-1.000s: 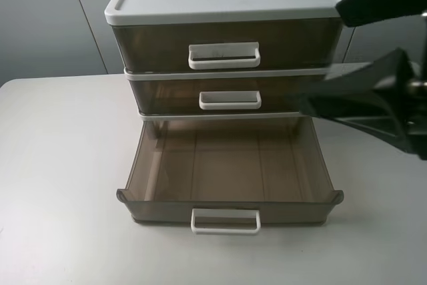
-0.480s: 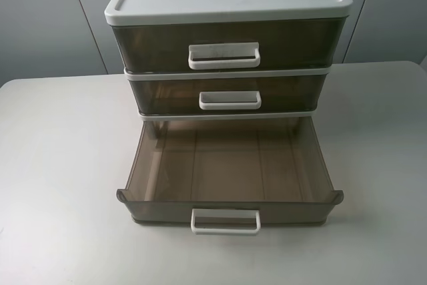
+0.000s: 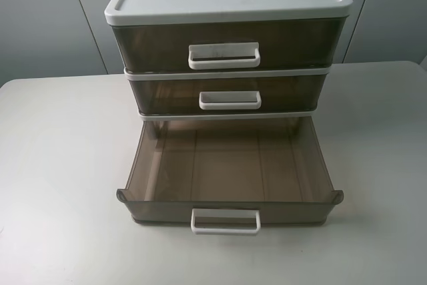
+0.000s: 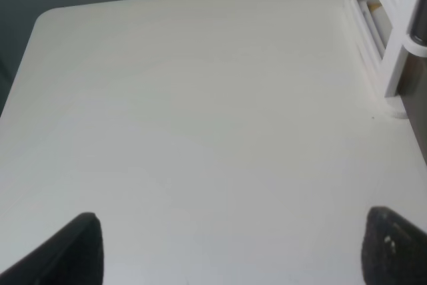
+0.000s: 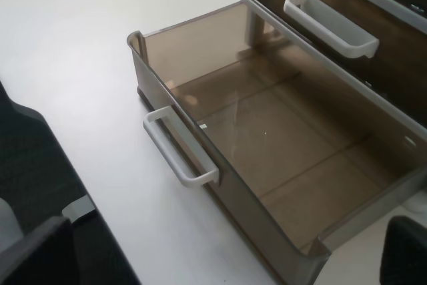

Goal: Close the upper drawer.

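Left gripper [image 4: 230,248] spread wide above table [image 4: 200,98]; right gripper [image 5: 220,258] spread, in front of lowest drawer [image 5: 267,138].

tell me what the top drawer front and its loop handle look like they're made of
The smoky brown translucent upper drawer looks like glossy tinted plastic: its front lets light through and shows soft reflections. Its wide white loop handle looks like opaque plastic with a duller finish, with dark scuffs along the top bar.
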{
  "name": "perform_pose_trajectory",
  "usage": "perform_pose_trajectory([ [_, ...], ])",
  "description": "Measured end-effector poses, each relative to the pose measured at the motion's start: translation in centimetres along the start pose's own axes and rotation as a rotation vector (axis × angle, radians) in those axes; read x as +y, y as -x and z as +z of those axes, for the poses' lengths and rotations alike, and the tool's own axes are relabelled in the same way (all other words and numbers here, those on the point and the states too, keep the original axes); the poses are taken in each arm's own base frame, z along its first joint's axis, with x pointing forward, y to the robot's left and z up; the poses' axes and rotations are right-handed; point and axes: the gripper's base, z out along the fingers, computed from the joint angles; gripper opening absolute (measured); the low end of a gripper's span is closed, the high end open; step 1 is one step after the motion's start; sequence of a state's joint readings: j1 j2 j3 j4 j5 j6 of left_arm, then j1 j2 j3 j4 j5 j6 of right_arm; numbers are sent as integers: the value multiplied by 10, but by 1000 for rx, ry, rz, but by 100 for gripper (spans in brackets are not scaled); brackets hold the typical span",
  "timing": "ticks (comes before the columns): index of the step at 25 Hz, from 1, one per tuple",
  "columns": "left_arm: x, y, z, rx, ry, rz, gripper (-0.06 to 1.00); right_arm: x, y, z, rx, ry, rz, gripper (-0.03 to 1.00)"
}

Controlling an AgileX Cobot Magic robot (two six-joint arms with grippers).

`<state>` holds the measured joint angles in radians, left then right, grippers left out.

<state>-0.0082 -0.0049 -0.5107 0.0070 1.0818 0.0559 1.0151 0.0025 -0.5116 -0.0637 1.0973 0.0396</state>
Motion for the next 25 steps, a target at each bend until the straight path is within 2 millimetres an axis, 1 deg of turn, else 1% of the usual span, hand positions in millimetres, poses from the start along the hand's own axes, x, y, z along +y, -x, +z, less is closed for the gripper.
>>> perform_pose_trajectory([
  [4,0,0,0,0,0,0,74,0,0,0,-2,-22,10,68],
  [7,0,0,0,0,0,0,74,1,1,1,14,-112,59,68],
  [10,0,0,0,0,0,0,74,2,1,1,20,-266,146,68],
  [18,0,0,0,0,0,0,74,8,-1,-2,14,-789,423,68],
  [21,0,0,0,0,0,0,74,9,0,-1,13,-851,462,68],
  [25,0,0,0,0,0,0,74,9,0,-1,13,-863,469,68],
])
